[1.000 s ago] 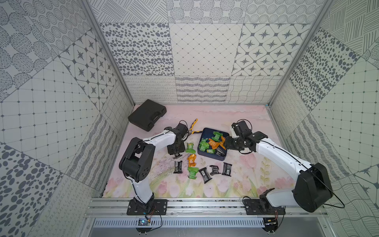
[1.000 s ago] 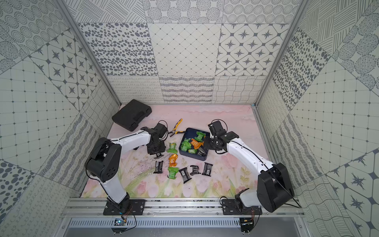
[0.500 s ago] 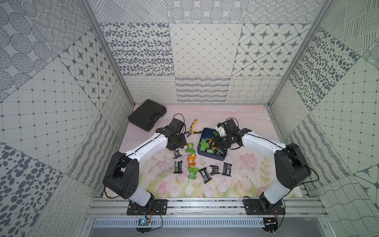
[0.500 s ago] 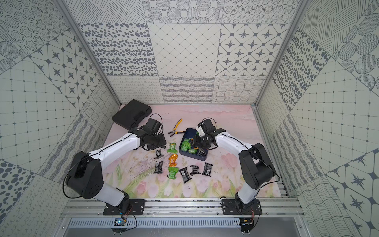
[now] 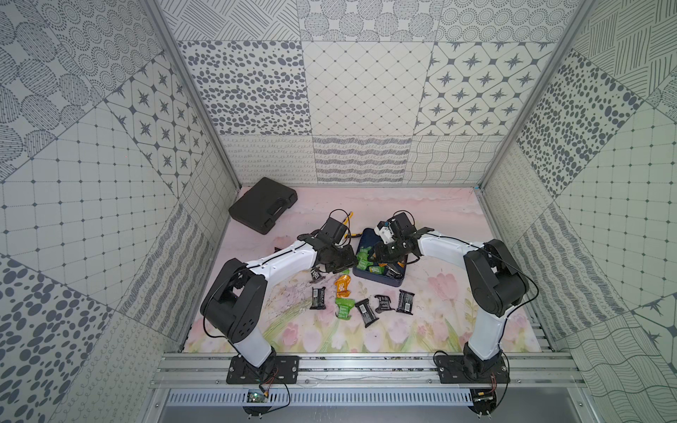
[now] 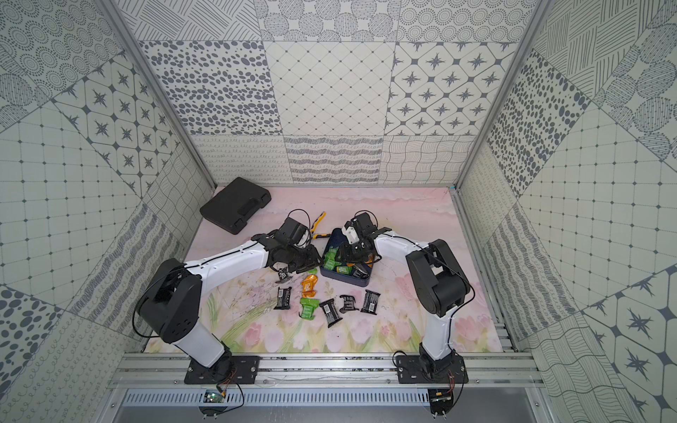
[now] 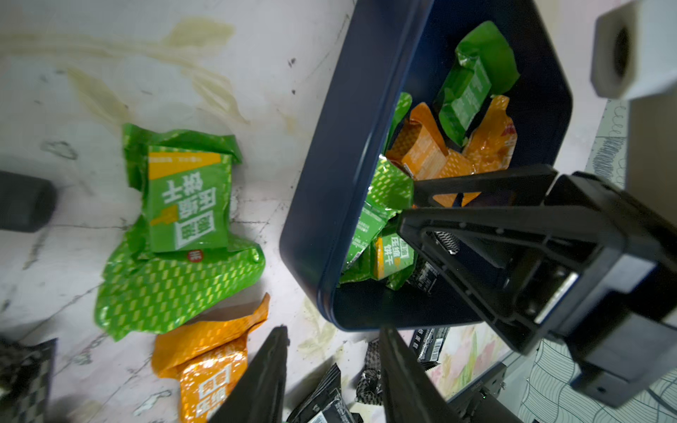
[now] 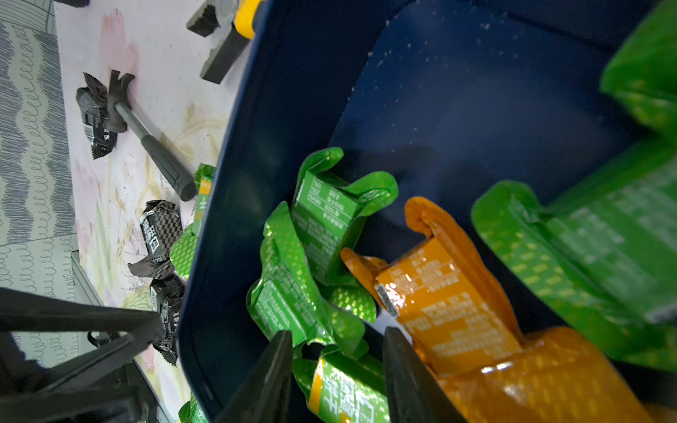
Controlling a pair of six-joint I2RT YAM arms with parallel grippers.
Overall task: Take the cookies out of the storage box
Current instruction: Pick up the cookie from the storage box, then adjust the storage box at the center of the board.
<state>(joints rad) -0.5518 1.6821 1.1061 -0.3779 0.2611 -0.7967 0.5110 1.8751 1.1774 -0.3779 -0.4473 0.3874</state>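
Patterned grey-white tile walls point(image 5: 366, 91) enclose pink floral mat point(image 5: 439, 219), scuffed and stained near centre. We see storage box point(image 5: 377, 281) mid-mat; cookies point(image 8: 322, 227), green and orange, inside, more scattered on mat in front. Left gripper point(image 7: 333, 331) spread, empty, just outside box wall. Right gripper point(image 8: 337, 331) inside box, jaws astride green packet point(image 8: 340, 384); we cannot tell if pinched. Black case point(image 5: 262, 208) far left.

Left arm point(image 5: 282, 260) and right arm point(image 5: 445, 243): glossy white link shells between bulky matte-black joint housings, with thin black cables looping along the outside. Each stands on a flat black rectangular base plate point(image 5: 289, 368). The jaws are black and tapered, with open triangular framing; a white block point(image 5: 384, 232) sits at the right wrist.
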